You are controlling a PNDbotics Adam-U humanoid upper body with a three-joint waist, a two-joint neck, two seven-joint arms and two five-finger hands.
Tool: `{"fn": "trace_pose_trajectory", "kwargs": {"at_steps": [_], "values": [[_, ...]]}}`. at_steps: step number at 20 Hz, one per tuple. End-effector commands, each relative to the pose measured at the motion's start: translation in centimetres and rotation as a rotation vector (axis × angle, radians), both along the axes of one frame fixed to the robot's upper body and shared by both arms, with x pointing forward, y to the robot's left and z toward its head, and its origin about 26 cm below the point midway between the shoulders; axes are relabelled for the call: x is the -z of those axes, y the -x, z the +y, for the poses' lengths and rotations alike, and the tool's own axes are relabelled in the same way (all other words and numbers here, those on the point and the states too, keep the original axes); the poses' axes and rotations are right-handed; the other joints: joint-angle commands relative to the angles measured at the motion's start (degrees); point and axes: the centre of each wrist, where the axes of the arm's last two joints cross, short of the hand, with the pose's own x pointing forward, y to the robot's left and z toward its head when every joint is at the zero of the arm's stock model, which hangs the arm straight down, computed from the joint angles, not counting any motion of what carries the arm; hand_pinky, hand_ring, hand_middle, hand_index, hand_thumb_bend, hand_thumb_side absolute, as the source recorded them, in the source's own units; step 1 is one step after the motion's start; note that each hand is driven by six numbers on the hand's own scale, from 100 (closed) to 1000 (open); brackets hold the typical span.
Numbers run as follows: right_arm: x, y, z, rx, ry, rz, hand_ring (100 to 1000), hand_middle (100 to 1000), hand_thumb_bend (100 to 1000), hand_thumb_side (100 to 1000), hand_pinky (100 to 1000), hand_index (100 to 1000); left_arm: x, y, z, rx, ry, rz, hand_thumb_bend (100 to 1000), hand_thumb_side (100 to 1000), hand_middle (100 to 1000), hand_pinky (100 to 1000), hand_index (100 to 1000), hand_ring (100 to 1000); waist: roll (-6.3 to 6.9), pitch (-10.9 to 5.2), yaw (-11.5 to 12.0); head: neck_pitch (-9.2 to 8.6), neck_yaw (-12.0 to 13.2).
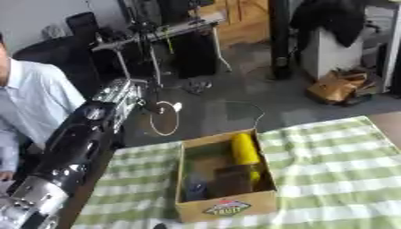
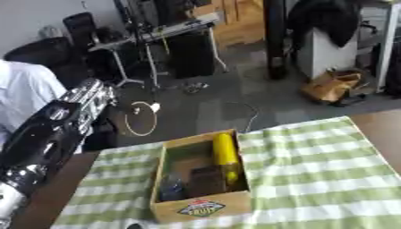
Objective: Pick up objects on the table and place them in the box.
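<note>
An open cardboard box [image 1: 227, 208] with a fruit label on its front stands on the green and white checked tablecloth [image 1: 337, 165]. Inside lie a long yellow object [image 1: 244, 150] along the right wall, a dark brown object [image 1: 233, 180] in the middle and a small bluish object [image 1: 195, 189] at the near left. My left arm [image 1: 74, 147], black with silver joints, rises from the lower left, past the table's left edge. Its silvery far end [image 1: 119, 95] hangs over the floor, away from the box. My right hand shows in neither view.
A small dark shape [image 1: 160, 226] pokes in at the bottom edge in front of the box. A pale loop is at my left gripper's tip. Beyond the table's far edge are grey floor, metal stands [image 1: 149, 49] and a brown bag [image 1: 338, 86].
</note>
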Motion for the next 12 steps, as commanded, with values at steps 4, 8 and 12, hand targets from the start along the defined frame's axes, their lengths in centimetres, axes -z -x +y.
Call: {"fn": "trace_pose_trajectory", "kwargs": {"at_steps": [4,8,12], "values": [[-1.1,0.0,-0.2,-0.023,0.021,-0.025,995,883,100,1000,755,878,-2.7,0.5,-1.3,-0.031,0.084,0.009,100,883,118,249,378,225,-0.75,-0.99,-0.32,0.23,0.44],[-1.2,-0.1,0.0,-0.035,0.021,-0.027,995,883,100,1000,754,878,-2.2,0.3,-2.9,-0.002,0.088,0.02,100,884,116,254,379,224,-0.62,-0.75,-0.88,0.03,0.75],[-1.4,-0.3,0.2,-0.046,0.019,-0.031,995,883,100,1000,753,878,-0.8,-0.2,-4.1,0.004,0.081,0.054,100,883,116,274,382,225,-0.52,-0.34,-1.34,-0.41,1.13]]}}
